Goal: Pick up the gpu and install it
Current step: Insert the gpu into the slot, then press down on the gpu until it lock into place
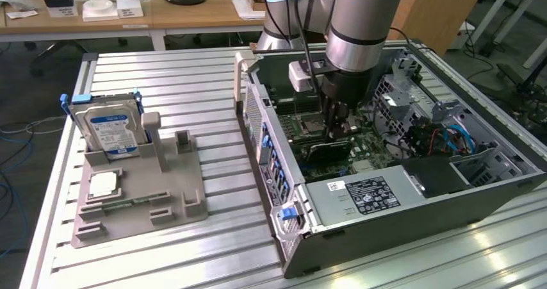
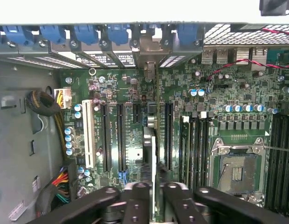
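From outside, my pincer (image 1: 339, 127) reaches down into the open computer case (image 1: 478, 202), clamped on the card (image 1: 329, 151). At my wrist, the card (image 2: 151, 158) stands edge-on over the board's slots (image 2: 120, 137); misaligned, pushing could jam it.

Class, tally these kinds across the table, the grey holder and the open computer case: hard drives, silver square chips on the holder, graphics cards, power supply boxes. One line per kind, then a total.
hard drive: 1
silver square chip: 1
gpu: 1
power supply box: 1
Total: 4
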Action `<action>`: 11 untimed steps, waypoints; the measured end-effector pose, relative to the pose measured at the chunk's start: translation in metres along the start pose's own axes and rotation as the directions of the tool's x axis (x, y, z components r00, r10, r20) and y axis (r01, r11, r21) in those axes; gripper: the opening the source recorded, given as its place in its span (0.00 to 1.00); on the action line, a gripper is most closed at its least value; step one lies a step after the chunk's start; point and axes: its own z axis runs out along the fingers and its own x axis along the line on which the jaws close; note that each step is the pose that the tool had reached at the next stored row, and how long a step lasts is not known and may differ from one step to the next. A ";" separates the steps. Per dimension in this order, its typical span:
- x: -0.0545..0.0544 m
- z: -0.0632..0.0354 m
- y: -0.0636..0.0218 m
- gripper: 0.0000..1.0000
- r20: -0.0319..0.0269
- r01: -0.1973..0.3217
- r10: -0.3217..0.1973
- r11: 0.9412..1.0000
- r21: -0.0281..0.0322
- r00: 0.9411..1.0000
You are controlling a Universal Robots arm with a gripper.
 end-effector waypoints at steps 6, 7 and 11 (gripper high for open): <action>0.000 0.0000 0.0000 0.11 0.000 0.000 0.000 1.000 0.000 1.000; 0.000 0.0000 0.0000 0.11 0.000 0.000 0.000 1.000 0.000 1.000; 0.000 0.0000 0.0000 0.11 0.000 0.000 0.000 1.000 0.000 1.000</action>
